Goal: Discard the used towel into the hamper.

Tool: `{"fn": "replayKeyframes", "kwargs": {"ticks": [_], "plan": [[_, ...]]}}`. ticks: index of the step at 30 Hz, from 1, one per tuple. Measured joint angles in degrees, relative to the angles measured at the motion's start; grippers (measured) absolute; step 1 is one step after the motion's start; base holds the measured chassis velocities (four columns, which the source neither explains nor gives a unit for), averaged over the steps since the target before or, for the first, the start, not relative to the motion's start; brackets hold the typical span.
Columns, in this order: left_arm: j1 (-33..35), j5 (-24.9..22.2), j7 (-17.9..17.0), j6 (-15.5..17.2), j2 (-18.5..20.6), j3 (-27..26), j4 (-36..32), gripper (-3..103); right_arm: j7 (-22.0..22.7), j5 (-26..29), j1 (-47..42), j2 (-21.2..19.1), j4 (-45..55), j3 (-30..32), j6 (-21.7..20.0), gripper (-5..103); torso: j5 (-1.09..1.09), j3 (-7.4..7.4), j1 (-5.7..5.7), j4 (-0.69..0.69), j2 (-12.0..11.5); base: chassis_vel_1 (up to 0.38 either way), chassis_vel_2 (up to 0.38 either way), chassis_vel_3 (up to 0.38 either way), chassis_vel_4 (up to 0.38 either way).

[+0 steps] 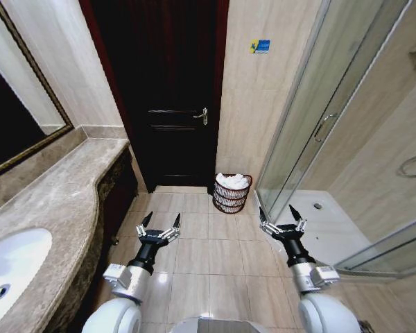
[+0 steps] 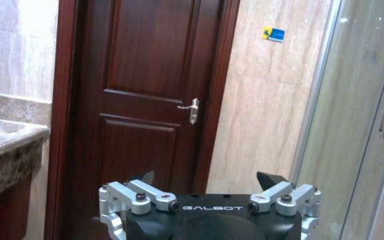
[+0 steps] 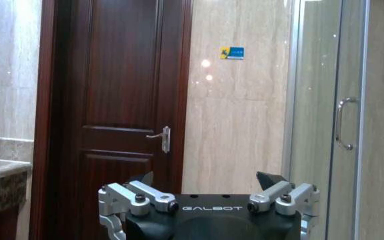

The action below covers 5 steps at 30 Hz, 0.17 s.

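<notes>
Dark door (image 1: pixel 163 97) far centre. Hamper (image 1: pixel 232 193) on floor just right of it, upright, long axis vertical, mouth up, white towel (image 1: pixel 233 180) already inside. Left gripper (image 1: pixel 159 225) and right gripper (image 1: pixel 282 220) low, near, both spread wide, holding nothing. Judgement: drop looks done; next needs only arms kept clear.

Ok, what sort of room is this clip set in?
A bathroom, likely a hotel's: a brown marble vanity counter with a white sink basin, a glass-walled shower enclosure, and a small round reddish-brown wire hamper with white towels by the dark wooden door.
</notes>
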Motion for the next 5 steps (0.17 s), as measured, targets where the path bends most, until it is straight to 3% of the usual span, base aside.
{"fn": "replayKeyframes", "kwargs": {"ticks": [5], "plan": [[0.0,0.0,0.0,0.0,0.0,0.0,0.0,100,0.0,0.0,0.0,0.0,0.0,0.0,0.0,100,0.0,0.0,0.0,0.0,0.0,0.0,0.0,0.0,0.0]]}}
